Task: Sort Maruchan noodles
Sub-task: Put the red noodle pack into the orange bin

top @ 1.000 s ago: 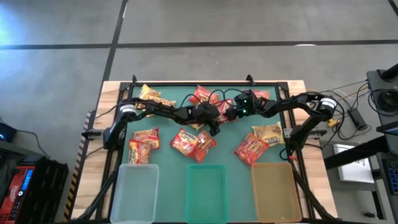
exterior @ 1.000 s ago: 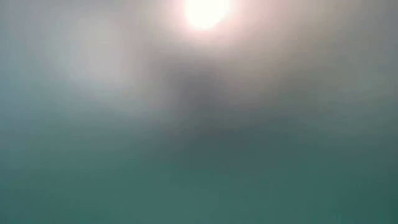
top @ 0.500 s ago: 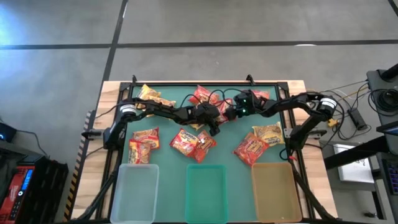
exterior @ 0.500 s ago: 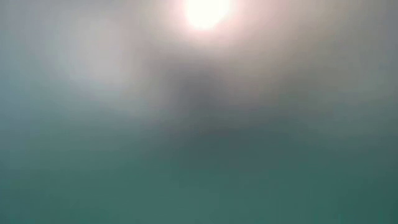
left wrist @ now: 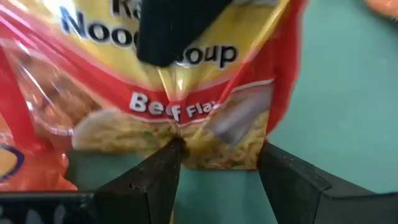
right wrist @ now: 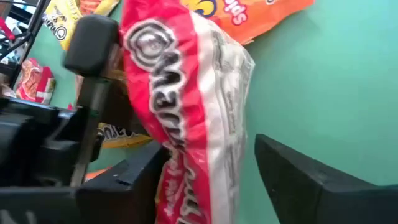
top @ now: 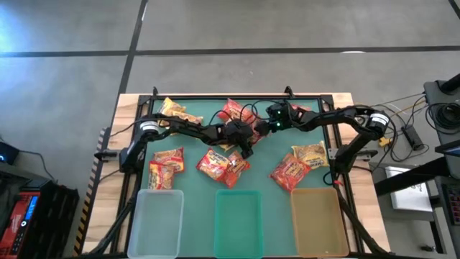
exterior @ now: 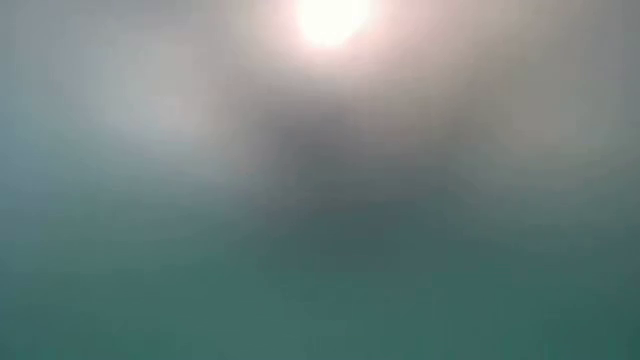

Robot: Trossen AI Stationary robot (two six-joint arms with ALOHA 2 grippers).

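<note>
The low view is a blur. At upper centre, the left gripper (top: 248, 137) is open at the edge of a beef packet (left wrist: 186, 93); the right gripper (top: 267, 128) straddles a red packet (right wrist: 186, 112), fingers spread.

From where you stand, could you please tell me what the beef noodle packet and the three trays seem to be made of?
Beef noodle packet: thin glossy printed plastic film, judging by its creases and sheen. Clear tray, green tray and amber tray: probably smooth translucent plastic, since the surface shows through faintly.
</note>
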